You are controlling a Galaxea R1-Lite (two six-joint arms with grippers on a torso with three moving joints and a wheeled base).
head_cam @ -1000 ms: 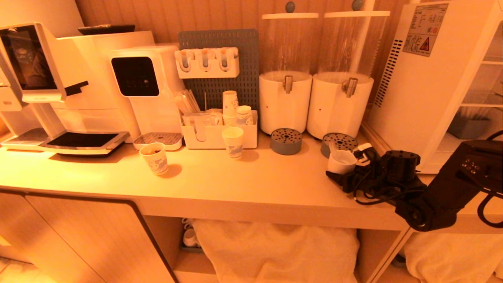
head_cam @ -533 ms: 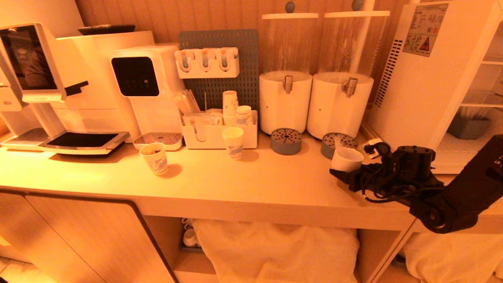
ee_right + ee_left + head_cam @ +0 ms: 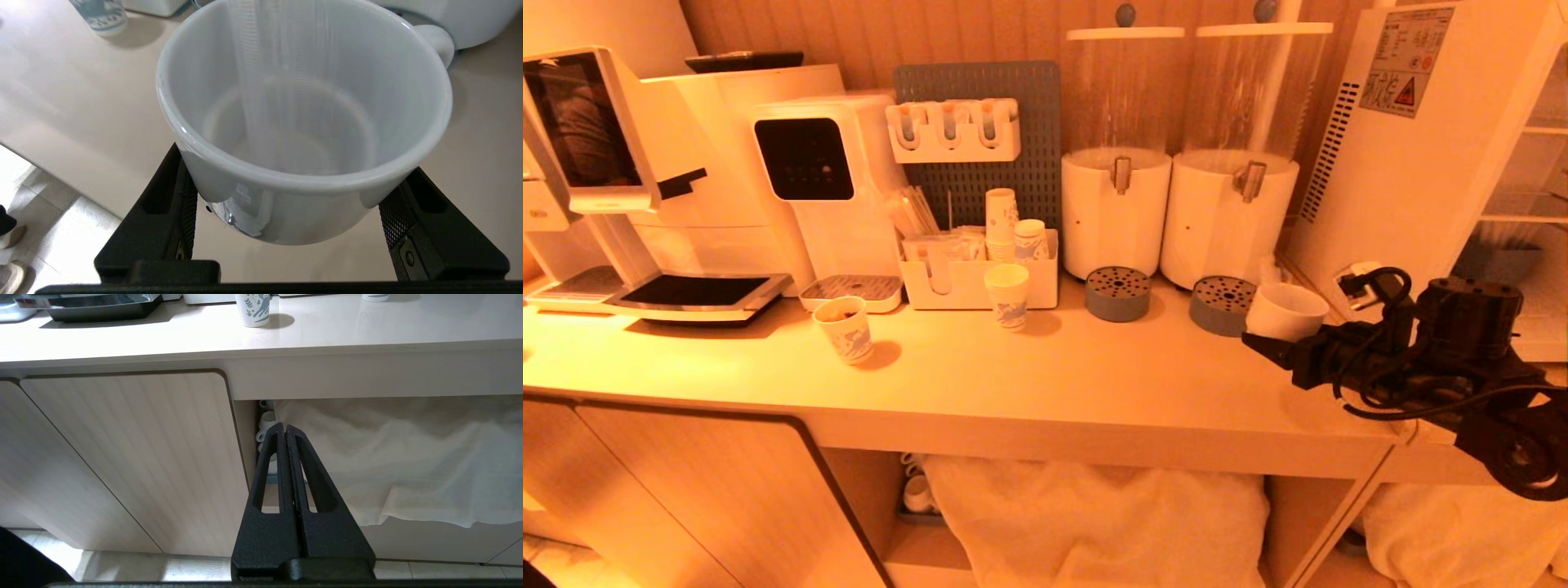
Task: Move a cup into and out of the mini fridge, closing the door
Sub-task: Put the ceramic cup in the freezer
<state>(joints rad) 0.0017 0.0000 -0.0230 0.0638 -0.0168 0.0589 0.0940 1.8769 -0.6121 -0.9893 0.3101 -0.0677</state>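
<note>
Standing along the counter [image 3: 1029,384] from the nine o'clock side, two white drink machines with black screens [image 3: 805,159] came first, then a printed paper cup [image 3: 845,328] with something brown in it, a white caddy [image 3: 976,282] of cups and sachets before a grey pegboard [image 3: 980,139], and a second paper cup [image 3: 1007,296] just in front of the caddy. Toward twelve o'clock stood two clear dispensers on white bases [image 3: 1115,208], each with a round grey drip tray [image 3: 1117,292] beneath its tap.

The left gripper [image 3: 285,433] hung below the counter edge, its black fingers pressed together and empty, facing a wood cabinet panel [image 3: 135,457] and a draped white cloth [image 3: 400,457].

Toward three o'clock the right gripper [image 3: 1278,347] reached in level over the counter's end, its black fingers [image 3: 179,204] clamped on either side of the cup [image 3: 1286,310]. The cup sat upright with nothing in it, its handle [image 3: 439,41] pointing away from the wrist, raised clear of the counter just beside the second drip tray [image 3: 1223,304].

At the far three o'clock edge stood the mini fridge [image 3: 1405,163], its vented side and warning sticker [image 3: 1409,61] facing the cup. Its wire shelves [image 3: 1531,216] showed at the frame's edge; whether the door was open I could not tell.
</note>
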